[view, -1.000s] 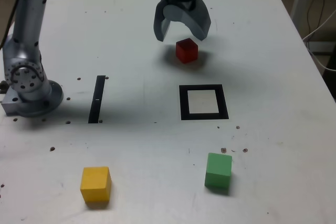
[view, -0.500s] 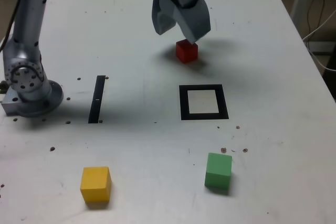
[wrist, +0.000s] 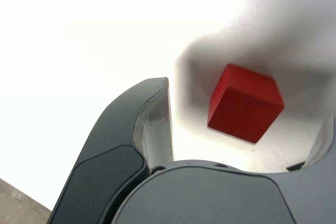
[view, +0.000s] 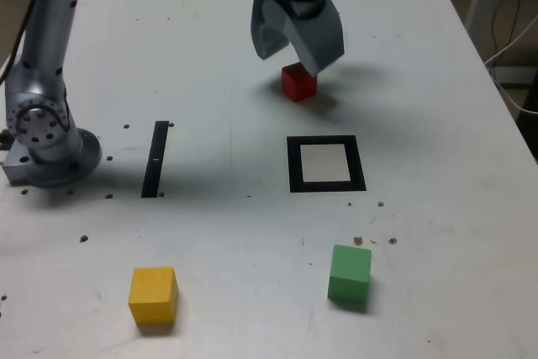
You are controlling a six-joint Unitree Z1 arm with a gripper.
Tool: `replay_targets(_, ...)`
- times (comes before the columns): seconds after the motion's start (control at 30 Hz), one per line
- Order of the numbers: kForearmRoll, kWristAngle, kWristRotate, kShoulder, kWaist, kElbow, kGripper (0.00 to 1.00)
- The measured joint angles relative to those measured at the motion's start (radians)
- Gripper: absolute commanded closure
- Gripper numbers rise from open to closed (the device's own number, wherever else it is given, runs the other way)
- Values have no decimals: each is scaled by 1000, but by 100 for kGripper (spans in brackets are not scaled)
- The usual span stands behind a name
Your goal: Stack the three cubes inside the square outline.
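The fingers (view: 296,50) are spread fully wide, empty, above the red cube (view: 298,83) on the bench's (view: 420,208) far side. The cube is judged light and rigid. It is best gripped across two opposite flat side faces.

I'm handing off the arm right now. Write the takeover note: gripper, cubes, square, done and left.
Gripper: open, empty, poised over the red cube, which shows between its jaws in the wrist view.
Red cube: on the table, beyond the square outline in the exterior view.
Green cube: near edge, toward that view's right.
Yellow cube: near edge, toward its left.
Done: nothing in the square yet.
Left: grasp red, place it in the square, then stack the other two.
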Motion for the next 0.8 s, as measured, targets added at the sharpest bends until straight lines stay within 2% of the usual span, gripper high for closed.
replay_targets(0.23, -21, -4, -21, 28, -19, 16, 5)
replay_targets(0.43, -20, 2, -64, 30, -35, 20, 14)
replay_targets(0.8, -49, 17, -146, 30, -51, 41, 47)
